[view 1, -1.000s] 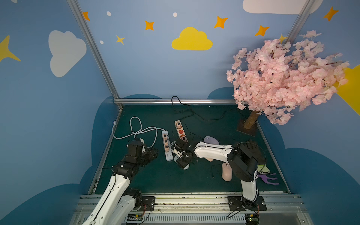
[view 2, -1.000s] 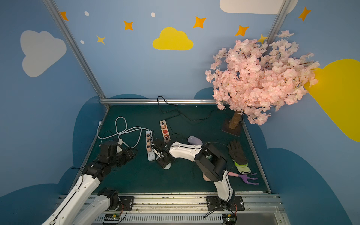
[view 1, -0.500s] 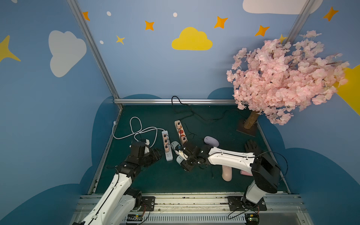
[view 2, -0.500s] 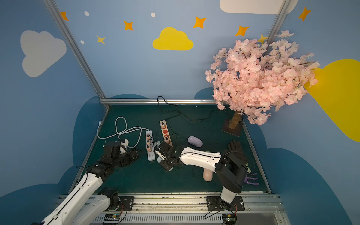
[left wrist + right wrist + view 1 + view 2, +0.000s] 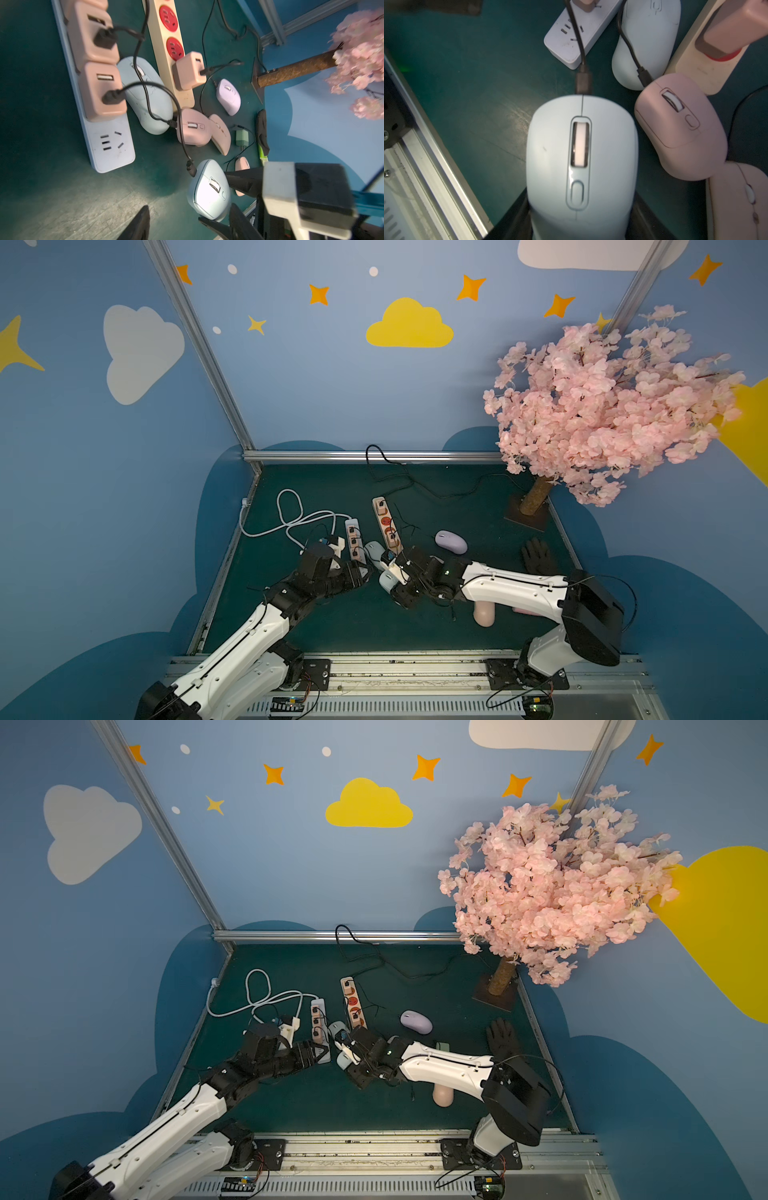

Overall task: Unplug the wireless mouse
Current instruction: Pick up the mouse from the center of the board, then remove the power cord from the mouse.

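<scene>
The right gripper [image 5: 579, 209], jaws clenched, is holding the blue mouse [image 5: 581, 145] by its flanks beside the white strip [image 5: 566, 43]. The left gripper [image 5: 321, 1052] is hovering near, jaws released. The mouse is likely feeling light and slick, and the stiff plug [image 5: 583, 83] is offering the best hold.

blue mouse [image 5: 581, 158] is cut off at its rear.

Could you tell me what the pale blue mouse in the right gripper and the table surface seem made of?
The pale blue mouse looks like moulded plastic, smooth and satin: soft highlights, crisp seam lines. The table surface seems a dark green rubbery or vinyl mat, dull sheen with fine scuffs; uncertain.
</scene>
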Controlling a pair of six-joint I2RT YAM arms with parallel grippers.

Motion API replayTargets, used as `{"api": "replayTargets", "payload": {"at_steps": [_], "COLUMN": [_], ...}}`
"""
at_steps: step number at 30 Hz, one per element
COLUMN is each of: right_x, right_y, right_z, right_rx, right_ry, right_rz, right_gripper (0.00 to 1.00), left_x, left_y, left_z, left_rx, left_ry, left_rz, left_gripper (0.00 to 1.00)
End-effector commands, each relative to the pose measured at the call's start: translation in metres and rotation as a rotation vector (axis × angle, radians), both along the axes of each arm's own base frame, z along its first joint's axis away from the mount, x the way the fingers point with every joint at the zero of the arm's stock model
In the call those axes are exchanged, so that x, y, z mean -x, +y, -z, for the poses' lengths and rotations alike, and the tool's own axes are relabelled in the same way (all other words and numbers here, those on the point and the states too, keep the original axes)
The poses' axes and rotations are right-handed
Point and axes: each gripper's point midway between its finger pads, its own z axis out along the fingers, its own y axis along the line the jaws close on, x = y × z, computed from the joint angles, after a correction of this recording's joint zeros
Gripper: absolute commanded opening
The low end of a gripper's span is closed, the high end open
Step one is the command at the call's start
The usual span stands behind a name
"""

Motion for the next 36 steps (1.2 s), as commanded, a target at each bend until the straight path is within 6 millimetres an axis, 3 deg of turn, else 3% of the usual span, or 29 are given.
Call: {"api": "replayTargets", "payload": {"at_steps": [1,7,17,30,36], "right_x": [0.002,0.006,0.009,0.008,0.009], "right_y": [0.008,0.007,0.008,0.006,0.007], "right_z": [-0.017,-0.019,-0.018,-0.020,-0.019], "right_rx": [-0.074,-0.087,-0.086,-0.089,-0.084], "right_ry": [-0.026,-0.018,-0.005,-0.012,-0.007], "right_rz": [-0.019,-0.027,-0.037,-0.031,-0.032], "right_gripper": [0.15,0.14,0.13,0.12,0.12], "left_x": [-0.014,-0.026,-0.044,-0.044,-0.040], "left_y": [-0.004,-0.016,-0.028,-0.028,-0.034], "left_z": [-0.008,0.007,-0.001,0.013,0.016], "left_rx": [0.010,0.013,0.028,0.005,0.014], "left_ry": [-0.038,-0.001,-0.024,0.014,0.030], "left_rz": [-0.028,-0.015,-0.008,-0.007,0.018], "left_gripper": [0.57,0.49,0.47,0.35,0.23]}}
